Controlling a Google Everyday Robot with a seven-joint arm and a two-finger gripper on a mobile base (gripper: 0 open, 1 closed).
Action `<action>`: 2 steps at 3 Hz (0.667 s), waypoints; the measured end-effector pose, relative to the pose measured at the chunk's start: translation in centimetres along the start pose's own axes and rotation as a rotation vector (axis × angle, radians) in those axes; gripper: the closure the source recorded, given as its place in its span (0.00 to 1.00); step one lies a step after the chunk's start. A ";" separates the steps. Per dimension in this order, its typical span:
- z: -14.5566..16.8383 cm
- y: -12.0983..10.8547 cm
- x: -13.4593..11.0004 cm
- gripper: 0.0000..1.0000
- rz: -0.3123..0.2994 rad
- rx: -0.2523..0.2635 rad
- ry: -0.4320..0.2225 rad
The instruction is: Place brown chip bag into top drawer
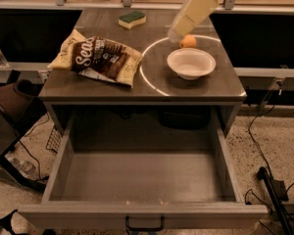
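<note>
Camera view: the bag lies flat on the left of the table, behind the open drawer. It looks light, crinkly and slippery, so pinch a raised edge. The gripper hangs behind the bowl; whether it is spread or closed, I cannot tell.

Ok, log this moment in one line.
gripper: over table, by orange, apart from bag | bag: on table, left side, ungrasped | drawer: open, bag not in it | task: not done
</note>
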State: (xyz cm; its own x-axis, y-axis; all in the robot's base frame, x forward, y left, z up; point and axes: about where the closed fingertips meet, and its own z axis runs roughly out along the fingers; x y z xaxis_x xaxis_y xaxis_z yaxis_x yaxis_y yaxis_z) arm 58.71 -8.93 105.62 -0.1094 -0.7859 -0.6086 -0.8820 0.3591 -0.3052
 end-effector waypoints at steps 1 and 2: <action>4.2 -1.1 -6.4 0.00 0.035 0.012 -0.077; 8.3 -0.7 -10.8 0.00 0.070 0.041 -0.078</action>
State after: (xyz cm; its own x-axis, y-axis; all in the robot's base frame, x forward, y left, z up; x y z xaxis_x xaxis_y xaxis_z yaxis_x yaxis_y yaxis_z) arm 64.34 3.49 106.32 -0.1324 -0.7174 -0.6840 -0.8537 0.4331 -0.2891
